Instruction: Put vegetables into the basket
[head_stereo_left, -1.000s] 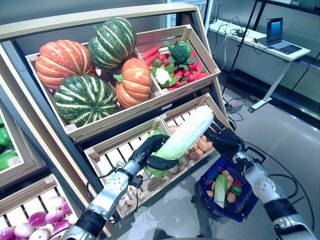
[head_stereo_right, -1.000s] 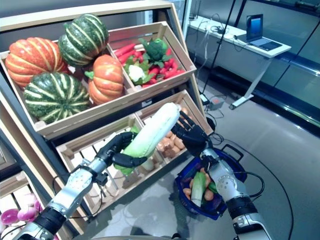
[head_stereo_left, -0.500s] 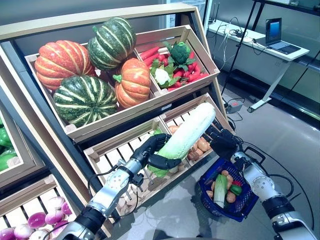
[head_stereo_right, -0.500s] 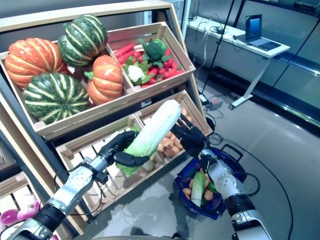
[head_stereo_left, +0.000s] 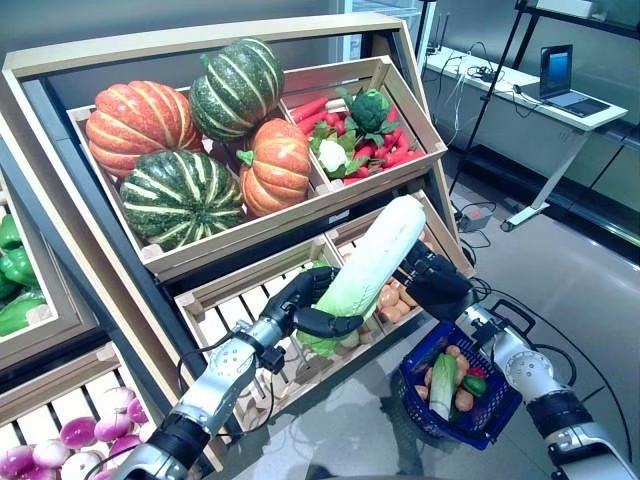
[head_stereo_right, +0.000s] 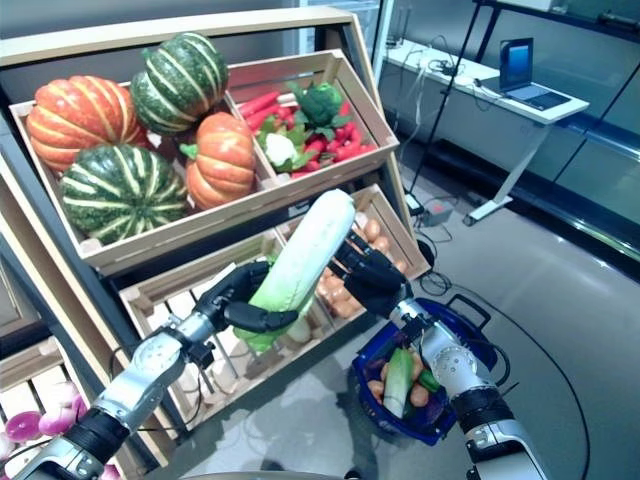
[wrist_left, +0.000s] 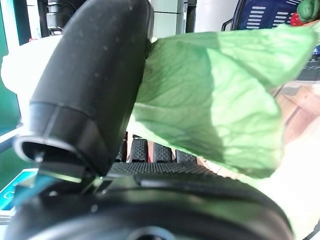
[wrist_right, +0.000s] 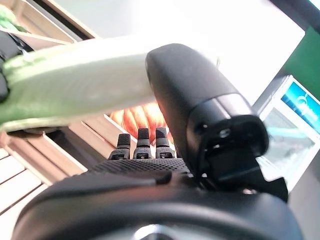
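While the left hand (head_stereo_left: 305, 305) curls its fingers and thumb round the leafy green lower end, a long napa cabbage (head_stereo_left: 366, 271) hangs in the air before the lower crates of the wooden produce stand (head_stereo_left: 200, 40). Its long axis runs on a slant: green end low and toward the robot's left, pale rounded end high and toward the right, aimed at the upper crate of mixed vegetables (head_stereo_left: 360, 125). The right hand (head_stereo_left: 436, 285) is beside the cabbage's upper half, fingers spread against it with the thumb on the other side, bracing rather than closing round it.

Below the right arm a blue basket (head_stereo_left: 490, 425) with a dark handle stands on the grey floor (head_stereo_left: 580, 300), already holding a pale leek-like stalk, small brown potatoes, and something green and something red.

On the stand, the upper left crate carries orange and striped green pumpkins (head_stereo_left: 185, 195). The lower right crate holds potatoes (head_stereo_left: 388, 298); purple-and-white turnips (head_stereo_left: 80, 440) lie at the lower left corner. A white desk with a laptop (head_stereo_left: 556, 72) stands against the far wall.
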